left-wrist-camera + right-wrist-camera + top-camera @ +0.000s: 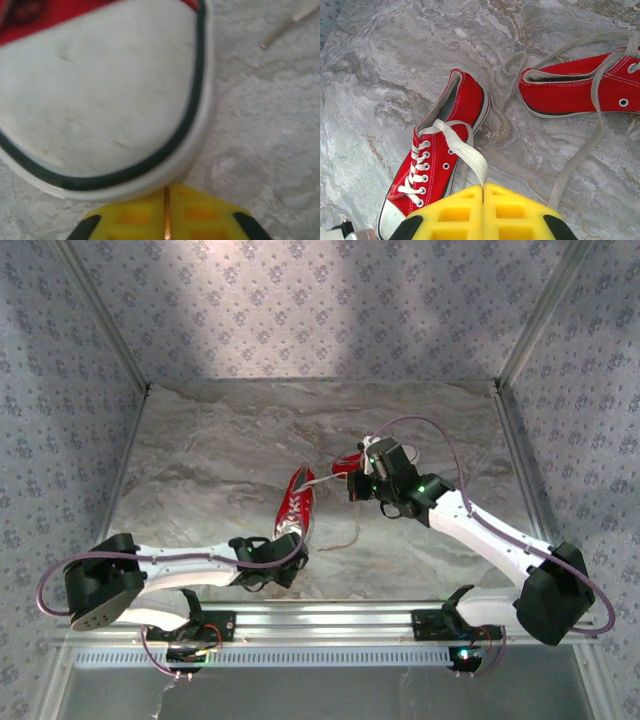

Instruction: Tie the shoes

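Top view: two red shoes lie mid-table (220, 450), near shoe (297, 502) with toe toward the arm bases, far shoe (345, 462) just beyond it and partly under the right gripper (362, 483); left gripper (292, 545) is at the near shoe's toe. Left wrist: white toe cap (100, 100) looms close, left gripper (166, 192) pads pressed together just at the cap's edge, nothing seen between them; still moving, not parked, though contact can't be confirmed; a stray lace end (282, 27) lies off on the marble. Right wrist: right gripper (483, 189) clamped on the flat white lace (465, 150) that runs up from the near shoe's top eyelets, lifted off the tongue, presumably to draw it out for the knot; far shoe (575, 95) lies on its side well to the right, its loose lace (580, 150) trailing across the table, untied
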You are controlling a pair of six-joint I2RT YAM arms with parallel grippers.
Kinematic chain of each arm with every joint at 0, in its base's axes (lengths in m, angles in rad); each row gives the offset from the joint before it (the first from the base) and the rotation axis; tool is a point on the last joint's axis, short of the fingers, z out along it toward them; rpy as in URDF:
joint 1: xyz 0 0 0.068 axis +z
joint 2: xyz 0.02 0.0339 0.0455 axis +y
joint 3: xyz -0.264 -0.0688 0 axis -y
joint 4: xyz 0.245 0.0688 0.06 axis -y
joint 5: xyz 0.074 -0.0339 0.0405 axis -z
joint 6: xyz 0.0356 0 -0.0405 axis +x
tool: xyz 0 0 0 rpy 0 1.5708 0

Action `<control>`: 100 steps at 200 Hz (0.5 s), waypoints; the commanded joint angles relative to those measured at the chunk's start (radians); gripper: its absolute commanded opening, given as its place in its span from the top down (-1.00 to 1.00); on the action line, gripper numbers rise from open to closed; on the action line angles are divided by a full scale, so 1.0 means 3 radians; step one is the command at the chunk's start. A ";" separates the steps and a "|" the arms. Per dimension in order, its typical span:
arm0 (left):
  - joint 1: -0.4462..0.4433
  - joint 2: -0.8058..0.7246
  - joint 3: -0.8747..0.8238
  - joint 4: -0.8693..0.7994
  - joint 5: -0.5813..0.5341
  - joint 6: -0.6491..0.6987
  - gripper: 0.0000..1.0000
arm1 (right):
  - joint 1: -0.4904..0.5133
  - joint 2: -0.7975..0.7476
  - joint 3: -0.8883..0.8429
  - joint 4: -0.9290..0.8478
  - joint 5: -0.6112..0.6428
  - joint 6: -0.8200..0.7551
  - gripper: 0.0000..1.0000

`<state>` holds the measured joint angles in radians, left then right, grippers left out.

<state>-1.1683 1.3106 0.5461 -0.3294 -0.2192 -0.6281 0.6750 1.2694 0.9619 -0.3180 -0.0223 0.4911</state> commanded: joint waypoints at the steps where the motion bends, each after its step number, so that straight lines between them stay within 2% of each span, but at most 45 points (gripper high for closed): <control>1: -0.0094 -0.0121 0.0153 -0.0104 0.0269 0.0120 0.90 | -0.0031 -0.0106 -0.0042 -0.0078 0.0086 0.0045 1.00; 9: -0.0133 -0.0179 0.0211 -0.0110 0.0339 0.0176 1.00 | -0.0036 -0.0124 -0.0048 -0.0087 0.0123 0.0053 1.00; 45: -0.0161 -0.0551 0.0436 -0.0076 0.0593 0.0335 1.00 | -0.0075 -0.0187 -0.0094 -0.0103 0.0183 0.0096 1.00; 70: -0.0146 -0.0718 0.0660 -0.0174 0.0461 0.0394 1.00 | -0.0094 -0.0206 -0.0095 -0.0116 0.0192 0.0114 1.00; 100: 0.0051 -0.0920 0.0889 -0.0373 0.0113 0.0381 1.00 | -0.0109 -0.0217 -0.0062 -0.0129 0.0172 0.0131 1.00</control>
<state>-1.2011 1.0904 0.7513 -0.3702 -0.0994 -0.5343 0.6506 1.2301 0.9447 -0.3264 0.0147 0.5095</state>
